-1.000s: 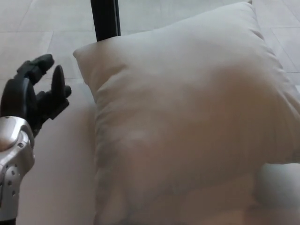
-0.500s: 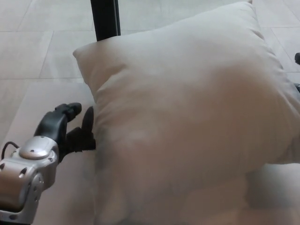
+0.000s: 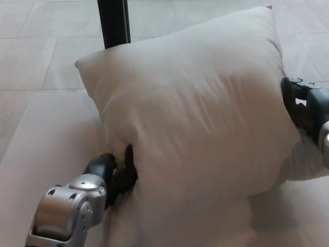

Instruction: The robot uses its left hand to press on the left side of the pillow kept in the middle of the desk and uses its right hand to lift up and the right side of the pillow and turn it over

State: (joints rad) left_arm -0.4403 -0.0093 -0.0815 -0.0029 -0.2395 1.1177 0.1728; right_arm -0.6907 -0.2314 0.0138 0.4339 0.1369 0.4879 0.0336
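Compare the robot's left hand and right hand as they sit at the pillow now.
The left hand is pushed into the pillow's lower left side, denting the fabric; the right hand sits at the pillow's right edge, partly hidden behind it. The left shows a silver wrist; the right is cut off by the frame. Both are black and touch the pillow.

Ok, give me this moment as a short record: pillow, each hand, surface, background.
pillow: white pillow, large, fills most of the view, dented at its lower left edge
left hand: left hand pressed into the pillow's lower left edge, fingers partly buried
right hand: right hand against the pillow's right edge, mostly hidden; grip unclear
surface: white desk under the pillow
background: tiled floor, black post behind the pillow
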